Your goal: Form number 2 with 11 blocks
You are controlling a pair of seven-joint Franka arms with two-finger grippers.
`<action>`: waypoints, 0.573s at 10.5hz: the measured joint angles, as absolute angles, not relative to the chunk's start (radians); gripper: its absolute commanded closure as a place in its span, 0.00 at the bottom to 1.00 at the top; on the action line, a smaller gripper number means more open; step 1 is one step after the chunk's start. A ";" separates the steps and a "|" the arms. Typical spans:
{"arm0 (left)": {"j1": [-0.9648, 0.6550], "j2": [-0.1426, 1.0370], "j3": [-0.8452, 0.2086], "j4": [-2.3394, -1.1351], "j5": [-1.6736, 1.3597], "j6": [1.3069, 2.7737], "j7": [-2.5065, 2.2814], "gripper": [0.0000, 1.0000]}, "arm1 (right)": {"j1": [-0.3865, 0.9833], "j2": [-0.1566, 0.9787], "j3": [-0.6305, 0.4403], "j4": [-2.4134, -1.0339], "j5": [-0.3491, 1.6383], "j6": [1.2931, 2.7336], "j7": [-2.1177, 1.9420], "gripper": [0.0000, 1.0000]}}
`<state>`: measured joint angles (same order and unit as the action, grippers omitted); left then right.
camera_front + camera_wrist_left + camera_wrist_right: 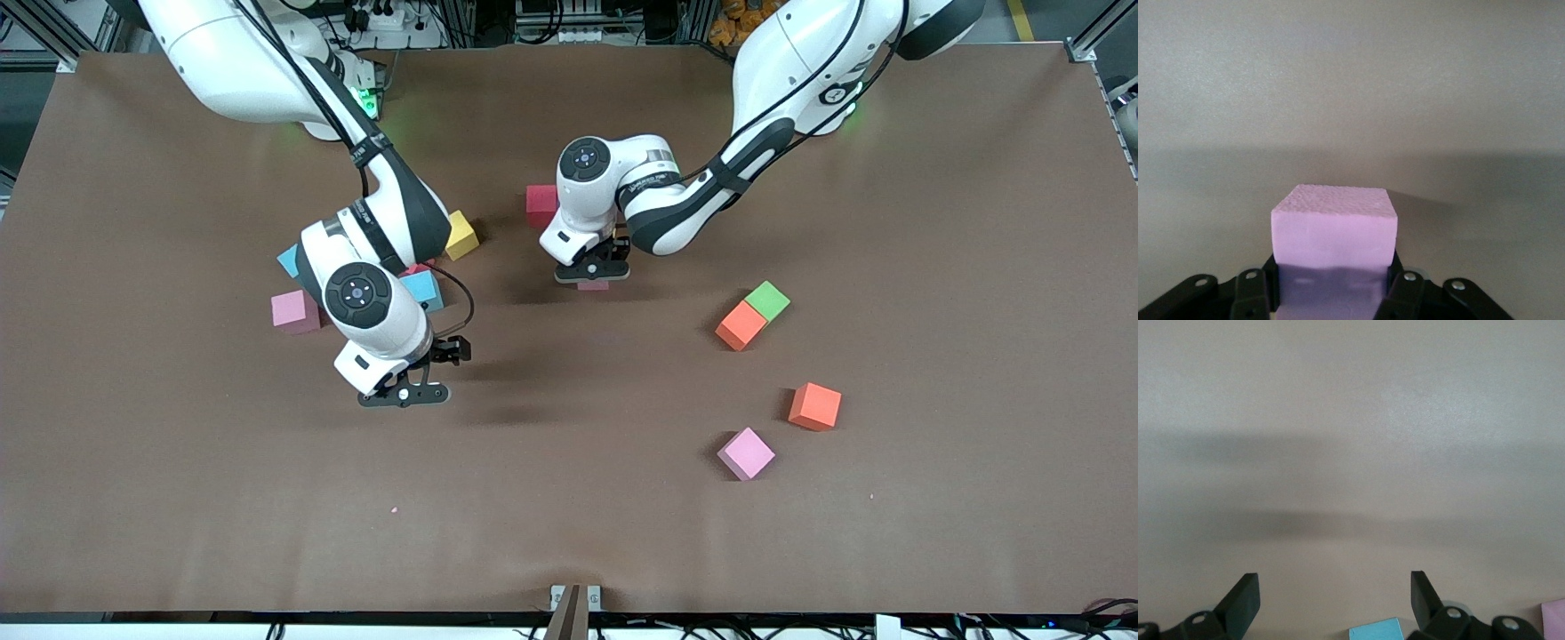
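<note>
Gripping a pink block (1333, 230) over mid-table, the left gripper (594, 274) pinches it between its fingers, a red block (540, 204) close by. The right gripper (411, 384) hangs spread and empty near sky-blue block (423, 289). No writing is readable.

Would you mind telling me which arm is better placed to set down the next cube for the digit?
The left. Its gripper already has its jaws shut on a pink foam cube over the middle of the brown table. The right gripper hangs open and empty beside the sky-blue foam cube.
</note>
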<state>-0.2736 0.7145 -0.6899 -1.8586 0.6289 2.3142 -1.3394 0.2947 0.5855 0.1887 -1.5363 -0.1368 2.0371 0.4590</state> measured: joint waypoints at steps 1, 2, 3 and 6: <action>-0.271 0.709 -0.690 -1.866 0.630 2.314 -1.338 0.46 | 0.295 0.586 0.189 -1.536 -0.137 2.037 0.459 0.00; -0.269 0.704 -0.690 -1.872 0.632 2.314 -1.337 0.46 | 0.295 0.586 0.189 -1.536 -0.137 2.037 0.459 0.00; -0.268 0.700 -0.690 -1.876 0.632 2.314 -1.337 0.46 | 0.295 0.586 0.188 -1.536 -0.137 2.036 0.459 0.00; -0.267 0.693 -0.690 -1.889 0.633 2.314 -1.337 0.45 | 0.295 0.588 0.188 -1.536 -0.137 2.035 0.459 0.00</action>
